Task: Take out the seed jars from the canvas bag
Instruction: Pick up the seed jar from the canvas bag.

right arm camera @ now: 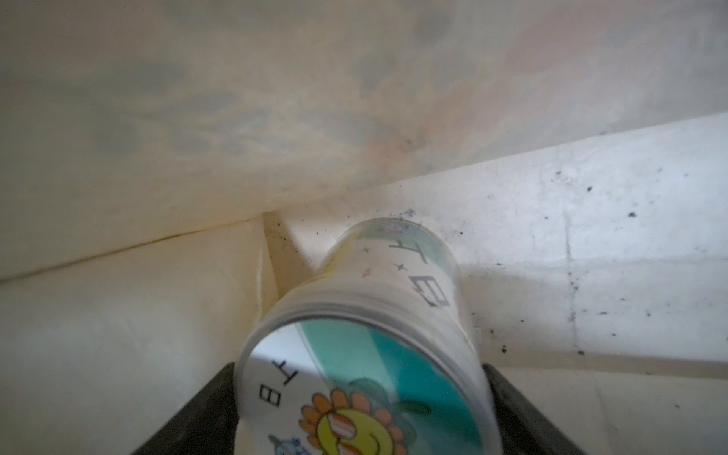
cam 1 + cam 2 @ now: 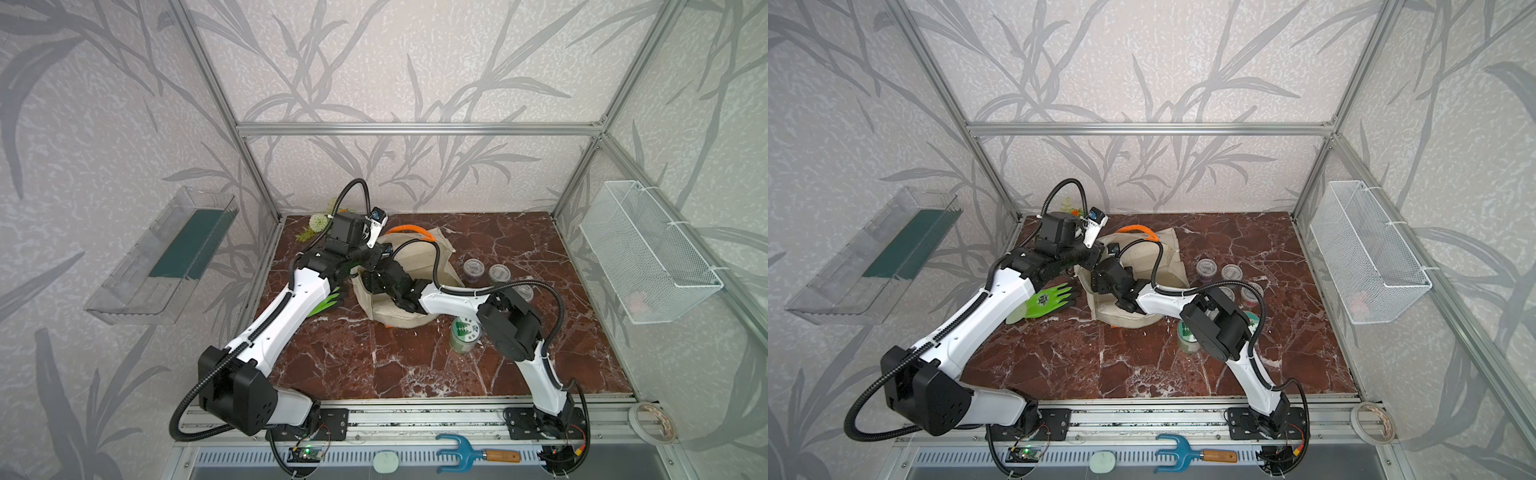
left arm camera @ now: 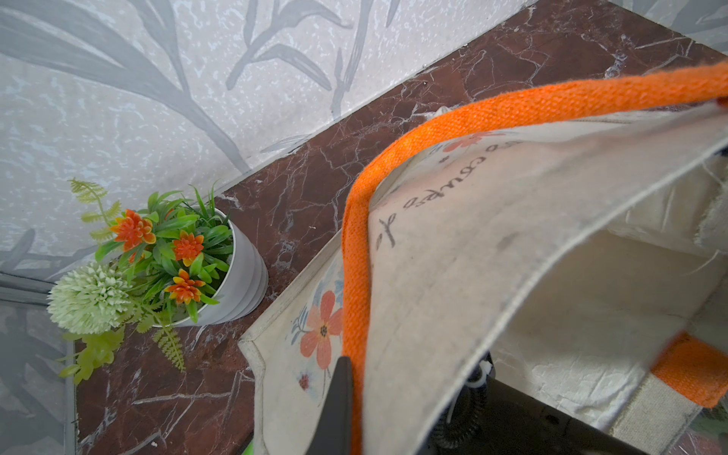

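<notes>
The beige canvas bag [image 2: 441,249] [image 2: 1169,249] lies on the marble table with its mouth held up. My left gripper [image 3: 354,378] is shut on the bag's rim at its orange strap [image 3: 512,106]; only one dark finger [image 3: 338,398] shows, the other is behind the cloth. My right arm reaches into the bag. There my right gripper [image 1: 362,394] is shut on a seed jar [image 1: 394,283] with a white and teal flower-pictured lid, lying on the bag's floor. Four clear jars [image 2: 473,268] [image 2: 499,273] [image 2: 525,292] and two green-lidded jars [image 2: 465,332] stand on the table right of the bag.
A white flower pot [image 3: 244,272] with plastic flowers stands at the back left corner. A green glove [image 2: 1046,301] lies under my left arm. A wire basket [image 2: 648,257] hangs on the right wall, a clear tray [image 2: 166,257] on the left. A blue hand rake [image 2: 457,453] lies in front.
</notes>
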Robot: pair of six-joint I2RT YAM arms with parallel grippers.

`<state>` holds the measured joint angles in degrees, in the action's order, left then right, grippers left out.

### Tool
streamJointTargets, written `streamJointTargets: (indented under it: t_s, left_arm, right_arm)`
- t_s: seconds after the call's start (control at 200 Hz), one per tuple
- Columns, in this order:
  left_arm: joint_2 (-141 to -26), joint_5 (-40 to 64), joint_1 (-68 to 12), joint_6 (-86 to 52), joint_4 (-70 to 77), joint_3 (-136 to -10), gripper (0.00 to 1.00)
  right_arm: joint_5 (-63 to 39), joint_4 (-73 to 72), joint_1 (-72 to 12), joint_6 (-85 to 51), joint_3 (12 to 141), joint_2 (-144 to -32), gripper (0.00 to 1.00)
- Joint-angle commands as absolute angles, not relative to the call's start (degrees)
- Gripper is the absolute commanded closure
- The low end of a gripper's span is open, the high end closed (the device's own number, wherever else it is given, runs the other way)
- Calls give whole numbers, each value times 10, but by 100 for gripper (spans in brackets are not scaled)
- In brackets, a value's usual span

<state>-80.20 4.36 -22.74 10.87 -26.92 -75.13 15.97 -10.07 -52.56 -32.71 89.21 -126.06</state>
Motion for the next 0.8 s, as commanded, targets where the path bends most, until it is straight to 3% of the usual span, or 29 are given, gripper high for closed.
streamJointTargets:
  t_s: [0.0, 0.495, 0.795]
  left_arm:
    - [-793, 27, -223, 94, -256, -761, 100]
    - [-820, 12, -206, 57, -241, -777, 100]
    - [-880, 1, -185, 16, -303, -843, 100]
  right_arm:
    - [160, -103, -527, -327, 880, -1231, 37]
    - [165, -30, -513, -346, 782, -1060, 38]
    - [167, 118, -512, -314, 794, -937, 38]
